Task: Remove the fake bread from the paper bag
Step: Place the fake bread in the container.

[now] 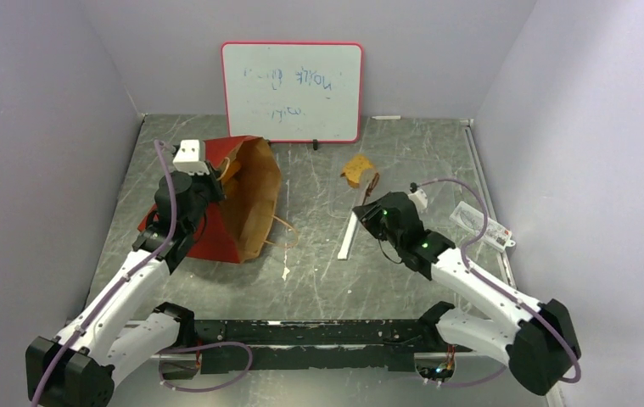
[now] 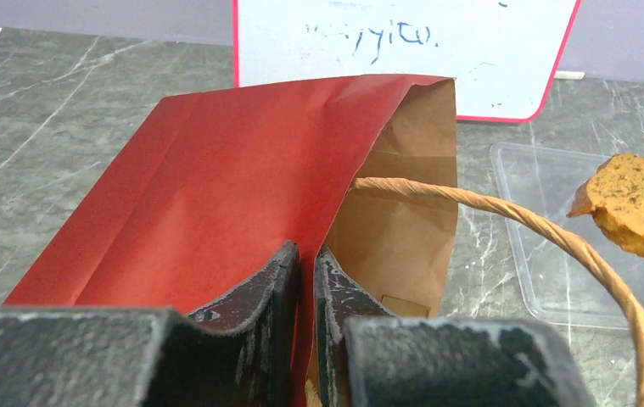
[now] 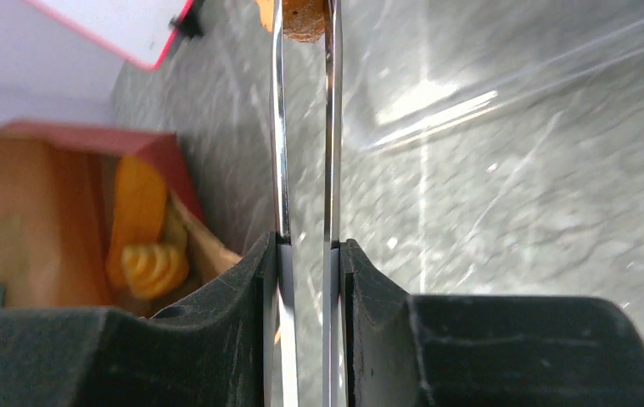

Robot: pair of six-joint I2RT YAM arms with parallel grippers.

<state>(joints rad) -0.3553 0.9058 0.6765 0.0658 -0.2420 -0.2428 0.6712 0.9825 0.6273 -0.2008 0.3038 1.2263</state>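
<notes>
Behind our left claw (image 2: 305,254) and right claw (image 3: 305,17) we see white links (image 1: 127,288), black joints (image 1: 178,202) and looping purple cables (image 1: 163,174).

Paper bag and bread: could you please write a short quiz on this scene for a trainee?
1. True or false: the left gripper is pinching a wall of the paper bag.
2. What do the tongs in the right gripper hold? A) a bread slice B) a bag handle C) nothing
3. Fill in: in the right wrist view, the orange loaf lies inside the ____.

Key: 1 true; 2 A; 3 paper bag.
</notes>
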